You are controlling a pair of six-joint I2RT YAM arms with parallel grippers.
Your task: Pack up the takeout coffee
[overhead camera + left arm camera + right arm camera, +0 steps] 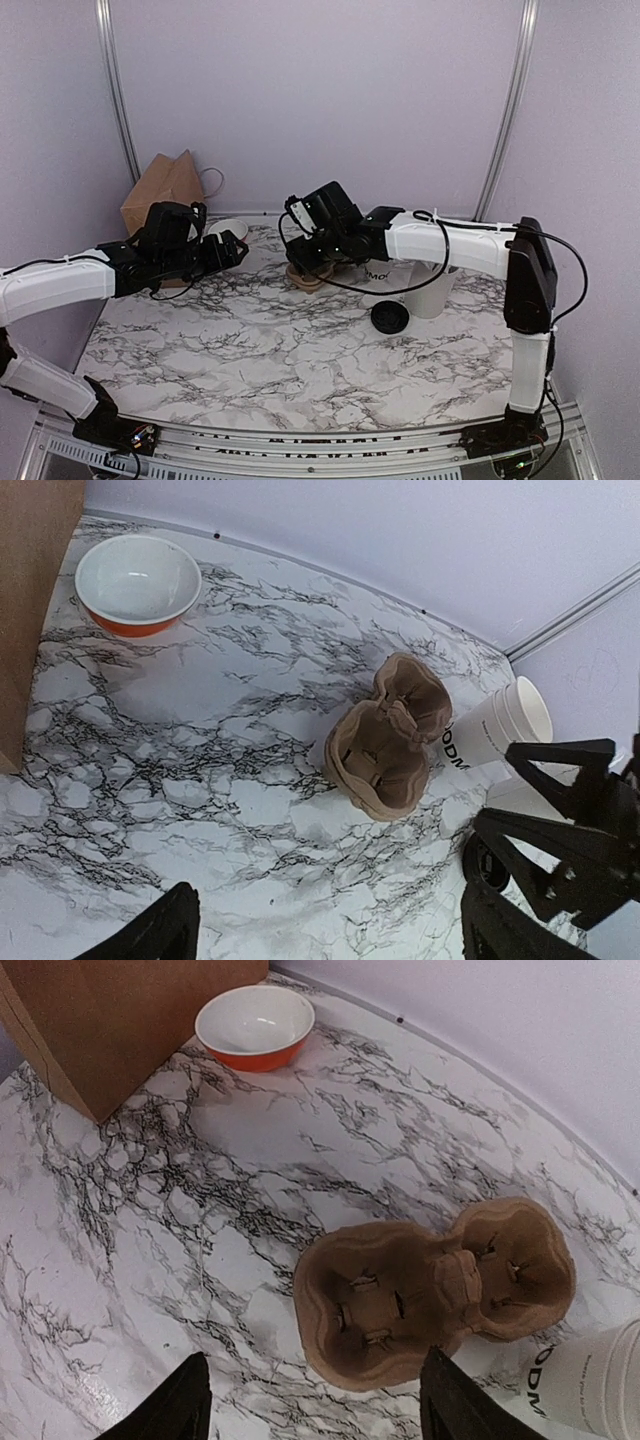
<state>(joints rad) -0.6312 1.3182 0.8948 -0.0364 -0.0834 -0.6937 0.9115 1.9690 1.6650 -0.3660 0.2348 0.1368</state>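
Nothing is packed yet. On the table (250,350), the bag (160,190) stands back left; both grippers gape wide and empty, the right gripper (315,1365) above the carrier (430,1295), the left gripper (325,915) nearer the bag. The carrier's wells are empty. The cup (495,730) stands open just beside it, its lid (389,317) flat on the table nearby. Capping and loading likely remain.

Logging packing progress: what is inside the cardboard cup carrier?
Both wells of the cup carrier show bare cardboard, nothing inside. The paper cup sits beside it. Anything under the carrier is covered.
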